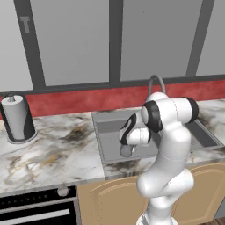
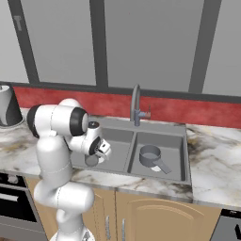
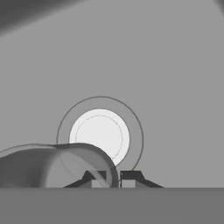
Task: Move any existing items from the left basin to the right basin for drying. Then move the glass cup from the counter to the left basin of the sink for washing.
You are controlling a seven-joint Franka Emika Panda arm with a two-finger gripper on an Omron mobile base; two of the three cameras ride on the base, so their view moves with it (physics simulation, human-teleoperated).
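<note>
Over the left basin (image 2: 117, 141) of the sink (image 2: 184, 155), the hand (image 3: 112, 179) hangs low, jaws pinched narrow on the rim of the glass cup (image 3: 52, 166); one fingertip (image 3: 97, 177) sits inside the wall, the other outside. Cup (image 1: 126, 150) hangs just above the basin floor, beside the white drain (image 3: 99, 134). Saucepan (image 2: 151, 156) sits upright in the right basin (image 2: 176, 146), handle toward the front. Paper towel roll (image 1: 17, 117) stands far left on the table (image 1: 48, 149).
</note>
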